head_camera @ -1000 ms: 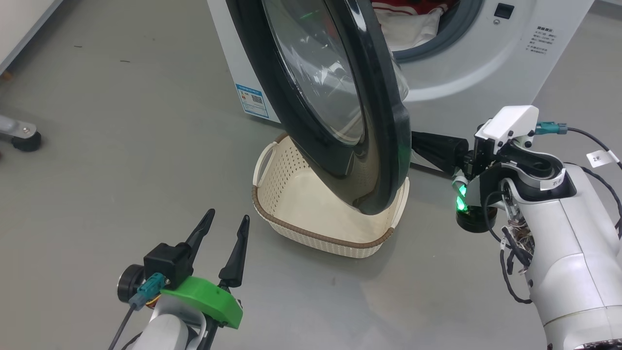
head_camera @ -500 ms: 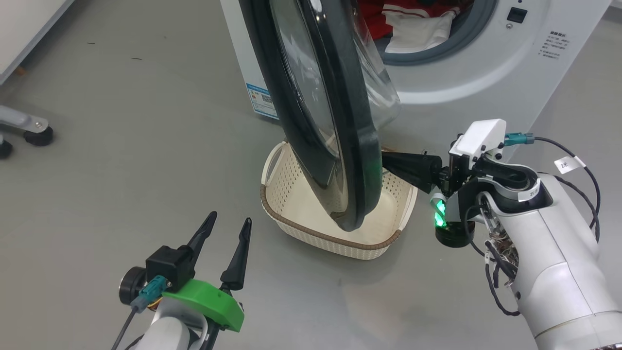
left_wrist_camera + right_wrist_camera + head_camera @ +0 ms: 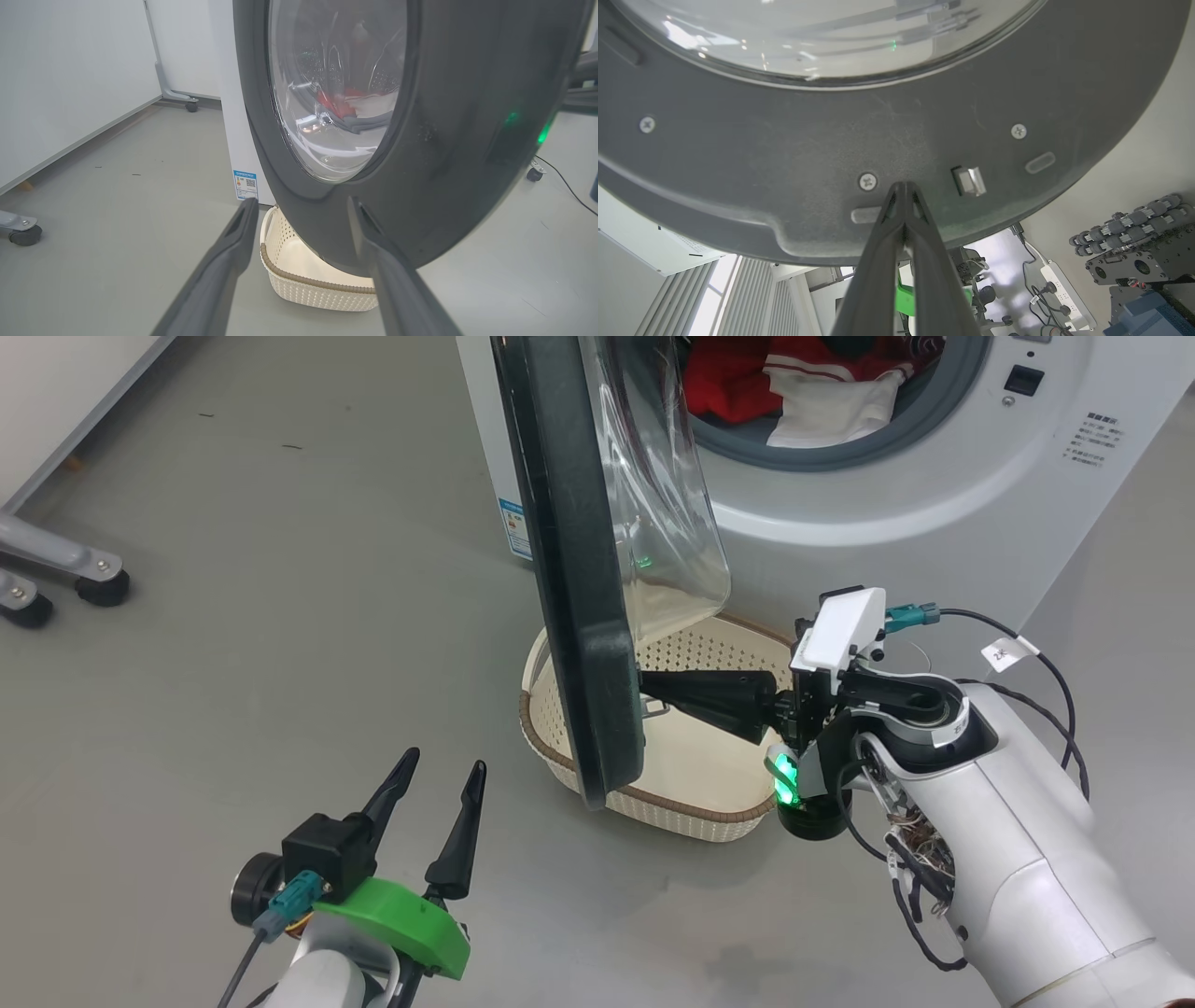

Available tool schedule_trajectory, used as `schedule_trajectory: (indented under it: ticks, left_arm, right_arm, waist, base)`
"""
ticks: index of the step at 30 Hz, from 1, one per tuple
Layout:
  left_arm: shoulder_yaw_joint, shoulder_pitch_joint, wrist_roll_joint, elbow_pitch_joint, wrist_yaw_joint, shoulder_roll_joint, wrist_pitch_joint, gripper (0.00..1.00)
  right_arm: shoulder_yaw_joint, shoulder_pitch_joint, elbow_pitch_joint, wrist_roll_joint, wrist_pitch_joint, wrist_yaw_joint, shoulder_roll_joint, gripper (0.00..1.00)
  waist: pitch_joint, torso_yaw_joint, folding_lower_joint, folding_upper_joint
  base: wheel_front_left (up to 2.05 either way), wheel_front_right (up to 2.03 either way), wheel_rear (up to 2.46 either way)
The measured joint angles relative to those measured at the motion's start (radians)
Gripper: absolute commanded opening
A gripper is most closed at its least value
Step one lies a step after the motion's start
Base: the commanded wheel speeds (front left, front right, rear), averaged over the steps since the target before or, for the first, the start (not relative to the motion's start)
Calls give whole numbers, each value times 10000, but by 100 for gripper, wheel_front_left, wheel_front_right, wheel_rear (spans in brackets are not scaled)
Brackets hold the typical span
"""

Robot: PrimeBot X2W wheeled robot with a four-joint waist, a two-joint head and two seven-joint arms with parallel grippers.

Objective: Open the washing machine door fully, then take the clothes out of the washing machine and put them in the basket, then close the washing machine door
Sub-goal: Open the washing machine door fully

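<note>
Nearest, the robot's left gripper [image 3: 444, 763] hovers above the grey floor [image 3: 233, 616], its fingers spread wide and holding nothing. Beyond it, the right gripper [image 3: 646, 683] reaches across the basket [image 3: 653, 800]. Its fingers are pressed together on nothing, and their joined tip is set against the inner face of the washing machine door [image 3: 569, 569], on the dark rim just beside the latch tongue [image 3: 969, 181]. The door stands edge-on, roughly half swung, its lower edge hanging over the cream basket on the floor. Behind, the washing machine [image 3: 934, 495] gapes, with the clothes [image 3: 738, 383] heaped red and white at the mouth of the drum. The door looks stiff and weighty on its hinge, its glossy rim likely slippery. A flat push on the rim far from the hinge, clear of the bulging glass, seems the surest purchase. The garments look soft and light, best pinched at a raised fold near the opening. The basket looks light enough to skid if knocked.
</note>
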Motion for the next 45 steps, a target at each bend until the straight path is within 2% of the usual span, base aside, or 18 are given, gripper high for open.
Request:
schedule_trajectory:
  ticks: [13,22,26,32,34,35,37,40,45]
  left_arm:
    - [0,127,-2,-105,0,2,0,100]
    - [399,133,40,-117,21,6,0,100]
    - [568,134,111,-119,92,40,0,100]
    - [700,181,222,-111,94,215,0,100]
    - [746,221,228,-111,94,253,0,100]
    - [880,339,251,-107,94,337,0,100]
    - [1076,453,203,-100,94,380,0,100]
    - [1214,520,205,-100,96,449,0,100]
    - [1588,615,201,-109,109,535,0,100]
  right_arm:
    - [1114,4,-341,591,-694,0,2,0]
    - [1172,2,-134,226,-1290,21,40,0]
    - [1158,7,-109,-290,-1655,410,-98,0]
    - [1239,213,-468,-1666,-2800,1361,-963,0]
    - [1379,257,-562,-2010,-2972,1492,-1066,0]
    - [1616,308,-715,-2729,-3361,1751,-1289,0]
    - [1576,481,-826,-3039,-3818,1964,-1482,0]
    - [1574,716,-930,-3507,-4337,2123,-1732,0]
    - [2011,1150,-1262,-5557,-5699,2222,-2798,0]
  waist:
    - [30,183,0,0]
    - [-107,-29,0,0]
    - [-280,-229,0,0]
    - [-598,-612,0,0]
    - [-648,-687,0,0]
    - [-745,-854,0,0]
    - [-840,-1036,0,0]
    - [-935,-1223,0,0]
    - [-1190,-1684,0,0]
  base:
    - [0,0,0]
    - [0,0,0]
    - [0,0,0]
    - [0,0,0]
    - [0,0,0]
    - [0,0,0]
    - [0,0,0]
    - [0,0,0]
    - [0,0,0]
